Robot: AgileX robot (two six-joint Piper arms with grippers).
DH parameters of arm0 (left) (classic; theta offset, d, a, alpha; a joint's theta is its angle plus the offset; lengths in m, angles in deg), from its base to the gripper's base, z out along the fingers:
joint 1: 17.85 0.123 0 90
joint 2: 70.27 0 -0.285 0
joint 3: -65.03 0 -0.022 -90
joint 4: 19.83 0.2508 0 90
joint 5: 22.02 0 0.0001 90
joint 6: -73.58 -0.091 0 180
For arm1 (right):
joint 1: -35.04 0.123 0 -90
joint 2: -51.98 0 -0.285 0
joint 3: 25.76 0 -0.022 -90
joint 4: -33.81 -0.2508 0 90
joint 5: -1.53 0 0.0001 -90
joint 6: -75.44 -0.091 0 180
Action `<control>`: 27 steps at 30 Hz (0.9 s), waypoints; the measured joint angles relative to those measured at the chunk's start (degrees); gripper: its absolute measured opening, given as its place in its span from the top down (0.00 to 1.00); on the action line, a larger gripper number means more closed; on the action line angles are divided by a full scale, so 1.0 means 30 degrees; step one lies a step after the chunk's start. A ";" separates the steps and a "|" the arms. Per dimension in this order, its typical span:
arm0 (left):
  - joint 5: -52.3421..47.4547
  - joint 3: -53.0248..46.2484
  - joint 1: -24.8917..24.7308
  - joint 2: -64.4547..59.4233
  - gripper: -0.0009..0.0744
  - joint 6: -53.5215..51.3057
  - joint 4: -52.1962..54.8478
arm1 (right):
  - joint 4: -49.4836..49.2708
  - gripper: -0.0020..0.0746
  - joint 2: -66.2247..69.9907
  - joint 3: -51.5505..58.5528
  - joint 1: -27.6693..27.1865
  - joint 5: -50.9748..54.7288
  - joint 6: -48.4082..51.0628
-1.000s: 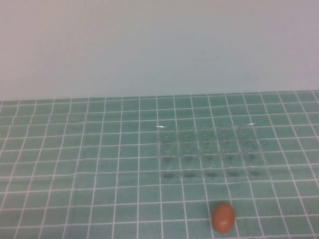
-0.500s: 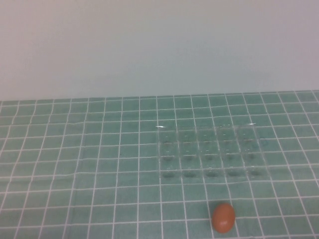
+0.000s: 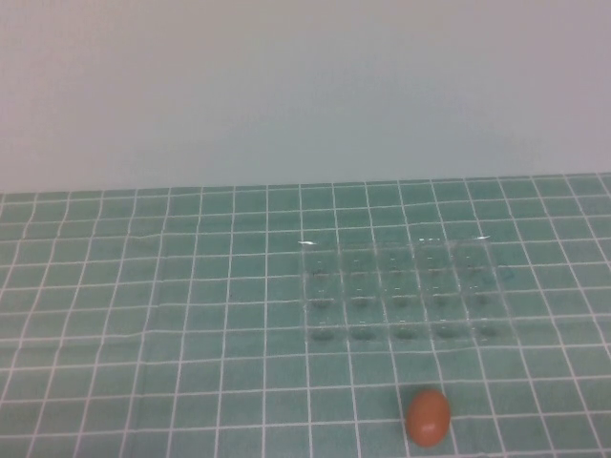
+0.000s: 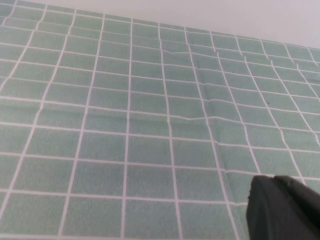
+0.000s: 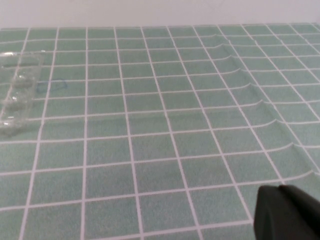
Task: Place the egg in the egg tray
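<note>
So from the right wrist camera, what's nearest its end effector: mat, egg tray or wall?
1. Green mat, right below the right end effector.
2. Egg tray, farther out on the mat.
3. Wall, behind the mat's far edge.
The left end effector hovers over the mat elsewhere.

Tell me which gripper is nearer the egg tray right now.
Right, most likely. The right gripper has the egg tray's edge in its wrist view; the left gripper sees only green mat, no tray. Neither shows in the high view.
</note>
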 joint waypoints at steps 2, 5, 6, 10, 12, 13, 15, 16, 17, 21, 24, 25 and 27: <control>0.0000 0.0000 0.0000 0.0000 0.99 0.0000 0.0000 | 0.0000 0.97 0.0000 0.0000 0.0000 0.0000 0.0000; 0.0000 0.0000 0.0000 0.0000 0.99 0.0000 0.0000 | 0.0000 0.97 0.0000 0.0000 0.0000 0.0000 0.0000; 0.0000 0.0000 0.0000 0.0000 0.99 0.0000 0.0000 | 0.0000 0.97 0.0000 0.0000 0.0000 0.0000 0.0000; 0.0000 0.0000 0.0000 0.0000 0.99 0.0000 0.0000 | 0.0000 0.97 0.0000 0.0000 0.0000 0.0000 0.0000; 0.0000 0.0000 0.0000 0.0000 0.99 0.0000 0.0000 | 0.0000 0.97 0.0000 0.0000 0.0000 0.0000 0.0000; 0.0000 0.0000 0.0000 0.0000 0.99 0.0000 0.0000 | 0.0036 0.97 0.0000 0.0000 0.0000 0.0000 0.0000; 0.0000 0.0000 0.0000 0.0000 0.99 0.0000 0.0000 | 0.0415 0.97 0.0000 0.0000 0.0000 0.0000 0.0000; 0.0000 0.0000 0.0000 0.0000 0.99 0.0000 0.0000 | 0.0823 0.97 0.0000 0.0000 0.0000 0.0000 0.0000; 0.0000 0.0000 0.0000 0.0000 0.99 0.0000 0.0000 | 0.1273 0.97 0.0000 0.0000 0.0000 -0.0114 0.0000; 0.0000 0.0000 0.0000 0.0000 0.99 0.0000 0.0000 | 0.2403 0.98 0.0000 0.0036 0.0000 -0.1650 0.0000; 0.0000 0.0000 0.0000 0.0000 0.99 0.0000 0.0000 | 0.2585 0.98 0.0000 0.0036 0.0000 -0.4482 0.0000; 0.0000 0.0000 0.0000 0.0000 0.99 0.0000 0.0000 | 0.2630 0.98 0.0000 0.0036 0.0000 -0.5661 0.0000; 0.0000 0.0000 0.0000 0.0000 0.99 0.0000 0.0000 | 0.2675 0.98 0.0000 0.0036 0.0000 -0.8045 0.0000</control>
